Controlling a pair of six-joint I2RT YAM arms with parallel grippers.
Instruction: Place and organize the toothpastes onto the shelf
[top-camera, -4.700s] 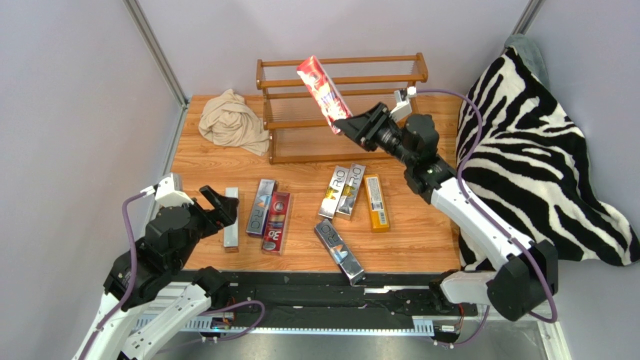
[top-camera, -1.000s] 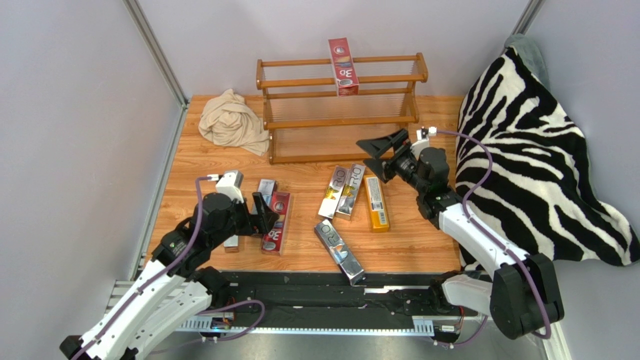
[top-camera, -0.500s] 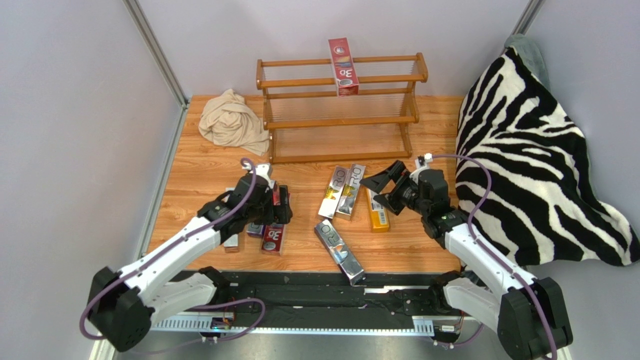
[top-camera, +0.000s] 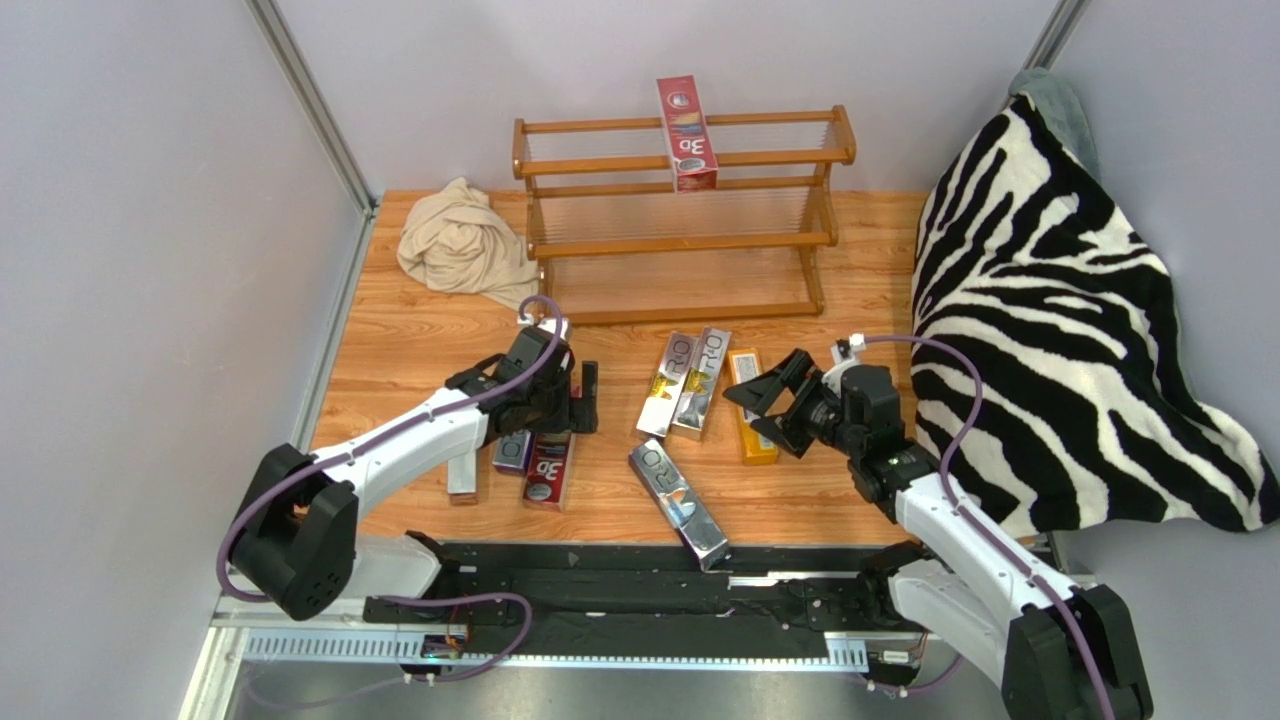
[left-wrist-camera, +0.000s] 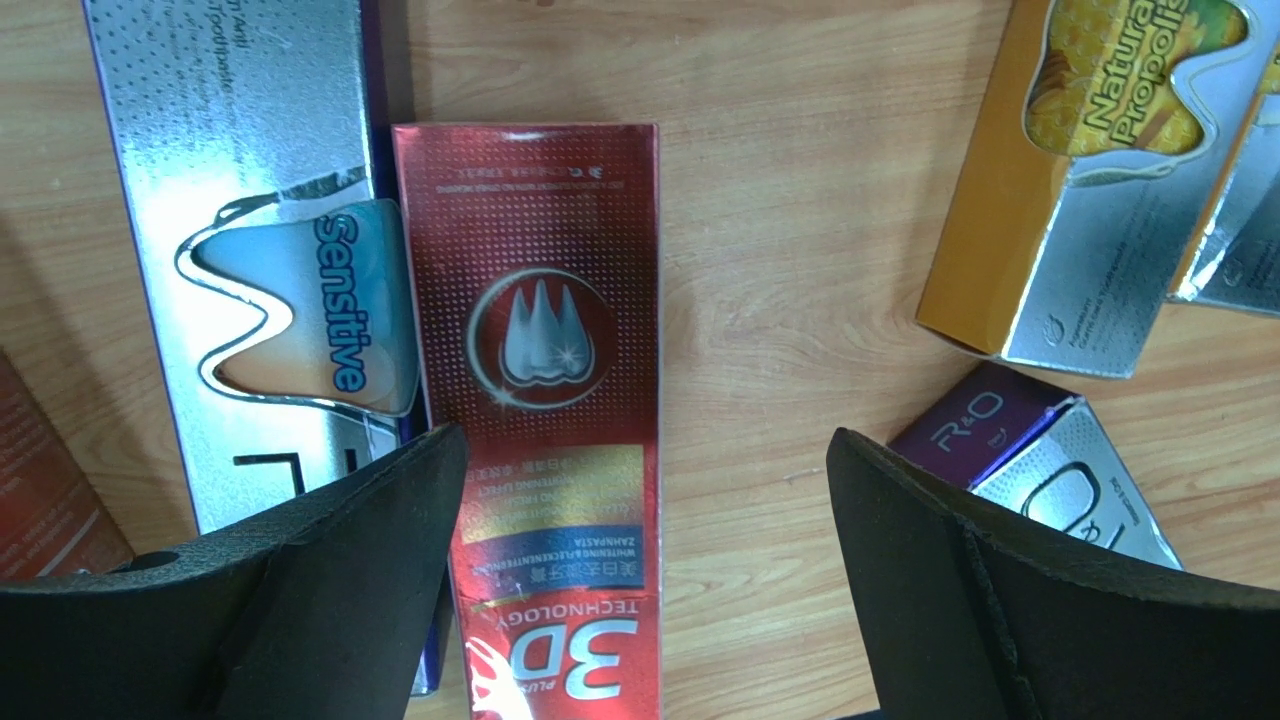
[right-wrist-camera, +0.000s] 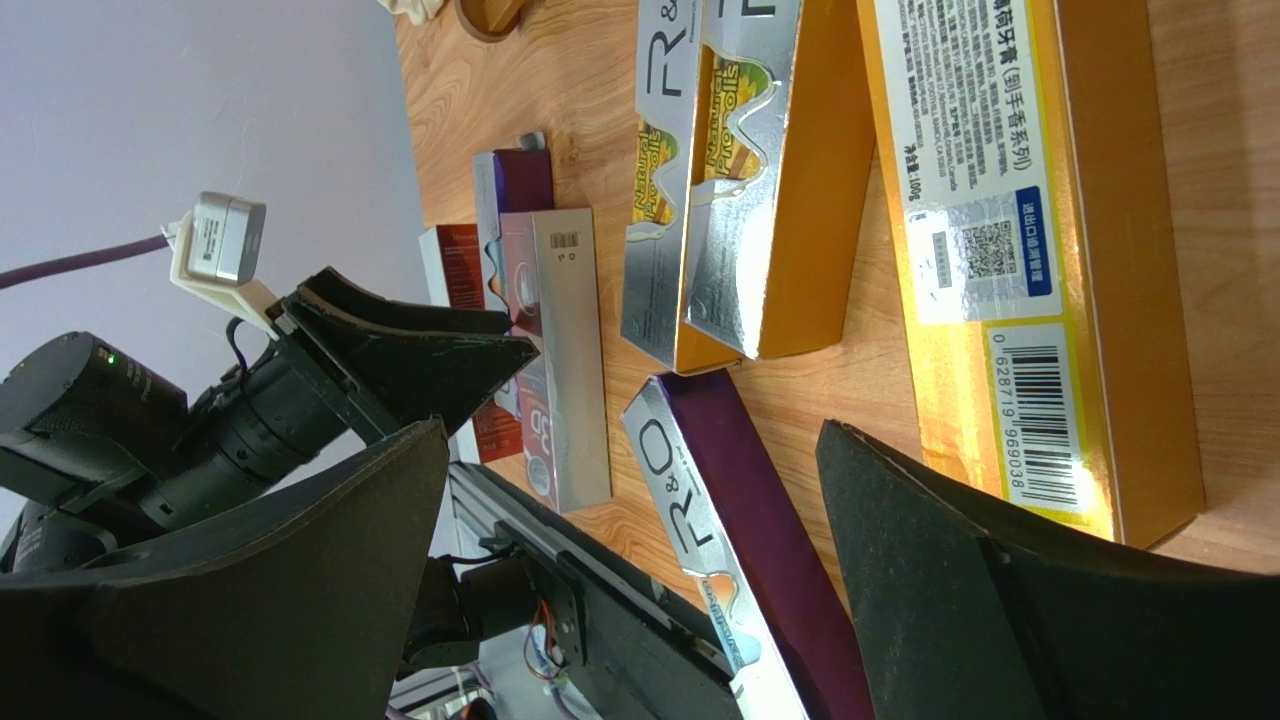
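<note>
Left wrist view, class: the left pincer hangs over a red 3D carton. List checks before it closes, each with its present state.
1. Left pincer open: ok.
2. Red 3D carton centred between fingers: not ok, nearer one finger.
3. Silver Sensitive carton clear: not ok, lies against the red one.
4. Shelf has room: ok.
5. Right pincer apart: ok, open near the orange carton.

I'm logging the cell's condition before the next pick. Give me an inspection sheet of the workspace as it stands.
Surface: wooden table, intact.
Job's things: one red carton lying on the shelf; seven cartons flat on the table.
Clutter: beige cloth left of shelf.
Pincers: left pincer open above a second red carton; right pincer open by the orange carton.
Cables: purple cables along both arms.
Surroundings: zebra blanket at right.
</note>
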